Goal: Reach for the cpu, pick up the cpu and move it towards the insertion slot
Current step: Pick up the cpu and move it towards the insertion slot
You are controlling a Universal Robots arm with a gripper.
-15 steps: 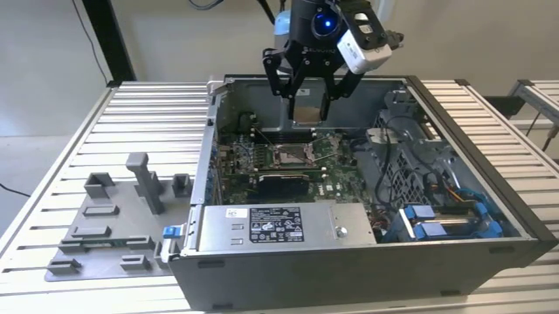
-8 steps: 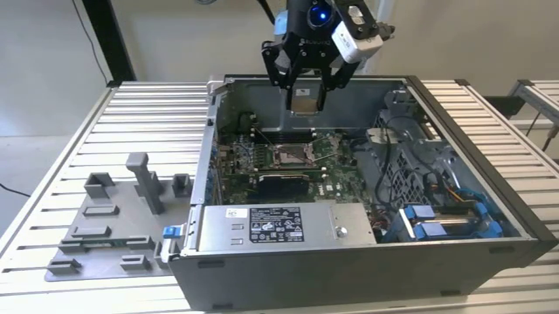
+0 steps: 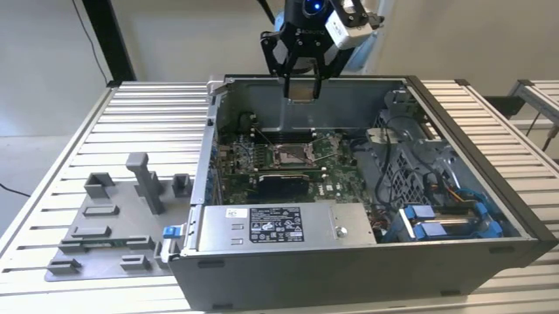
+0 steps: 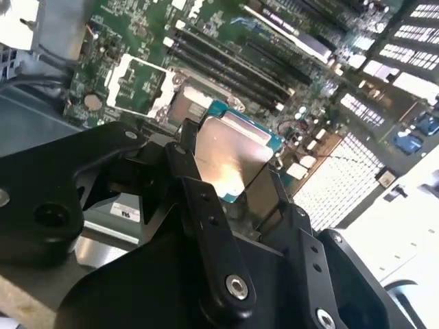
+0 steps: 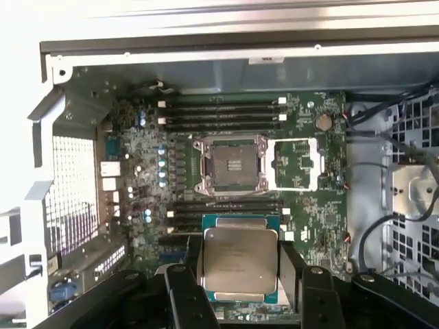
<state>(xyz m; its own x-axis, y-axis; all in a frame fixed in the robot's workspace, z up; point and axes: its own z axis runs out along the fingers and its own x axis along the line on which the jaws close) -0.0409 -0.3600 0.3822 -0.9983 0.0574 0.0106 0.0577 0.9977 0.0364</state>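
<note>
My gripper [image 3: 300,85] hangs over the back of an open computer case, shut on the cpu [image 3: 300,89], which shows as a small tan square between the black fingers. In both wrist views the cpu [image 5: 240,260] [image 4: 226,161] is a silvery square on a green carrier edge, clamped on two opposite sides by the fingers [image 5: 184,291]. The insertion slot [image 3: 291,154] [image 5: 231,163] [image 4: 186,106] is a metal-framed socket in the green motherboard, with its load plate [image 5: 293,164] flipped open beside it. The cpu is held above the board, off to one side of the slot and not touching it.
The case walls [image 3: 315,98] surround the board. Memory slots [image 5: 219,113] flank the socket. A power supply [image 3: 275,224] sits at the case front, with cables and a drive cage [image 3: 419,176] at the exterior view's right. Grey fixture blocks [image 3: 114,222] stand on the slatted table at its left.
</note>
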